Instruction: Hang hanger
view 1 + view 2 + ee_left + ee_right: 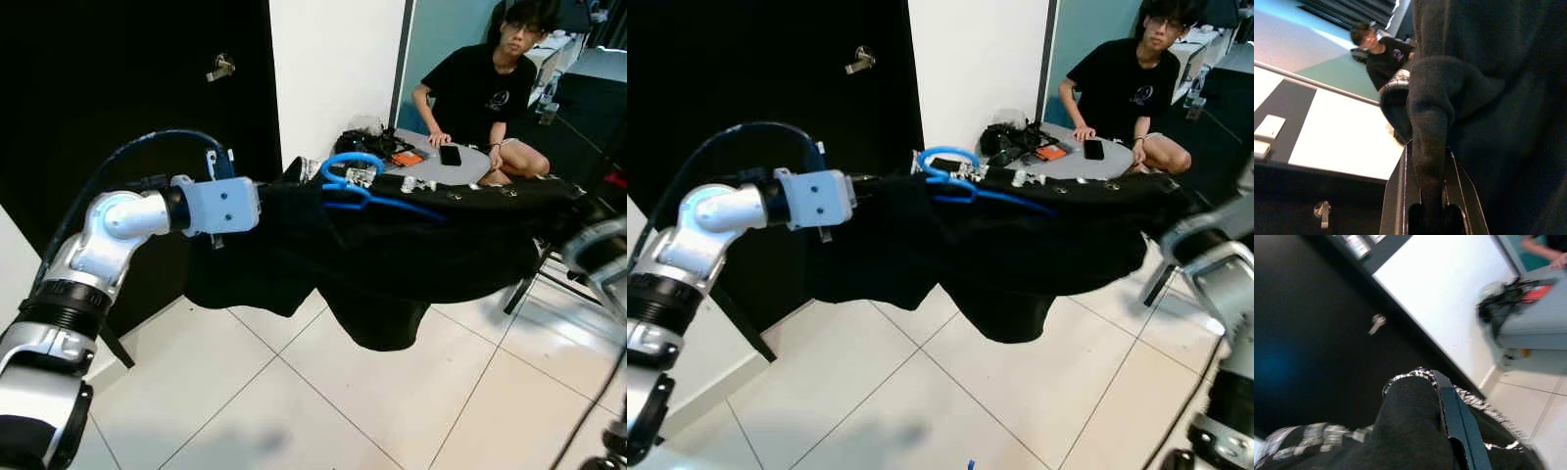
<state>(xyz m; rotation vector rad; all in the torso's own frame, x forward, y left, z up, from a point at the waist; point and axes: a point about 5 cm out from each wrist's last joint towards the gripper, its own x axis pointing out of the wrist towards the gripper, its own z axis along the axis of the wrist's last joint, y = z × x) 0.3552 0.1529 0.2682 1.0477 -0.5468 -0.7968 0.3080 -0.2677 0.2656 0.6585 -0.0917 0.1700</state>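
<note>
A black garment (392, 255) is held stretched in the air between the two arms, above the white tiled floor (294, 392). A blue hanger (355, 183) lies on top of the garment near its upper edge, with its hook curling up and one arm running along the cloth toward the right. Bits of a black-and-white patterned trim are seen along the same edge.

The left gripper (1431, 215) is raised at the garment's left end. In the eye views its tip is hidden behind the cloth, but in the left wrist view a thick fold of the dark cloth is seen pinched between the jaws, which are clenched on it. The right gripper (1449, 431) is at the garment's right end; in the eye views only the silver arm (1215, 264) is seen there. In the right wrist view a roll of black cloth with a speckled border lies against one dark finger (1457, 416), but whether the jaws are closed on it cannot be told.

Behind the garment a black door (127, 88) with a metal handle (221, 67) is seen beside a white wall (333, 69). A person (485, 88) in a black shirt sits beyond a round grey tabletop (470, 166), on which a phone (450, 155) and a tangle of dark gear (367, 142) are laid.
</note>
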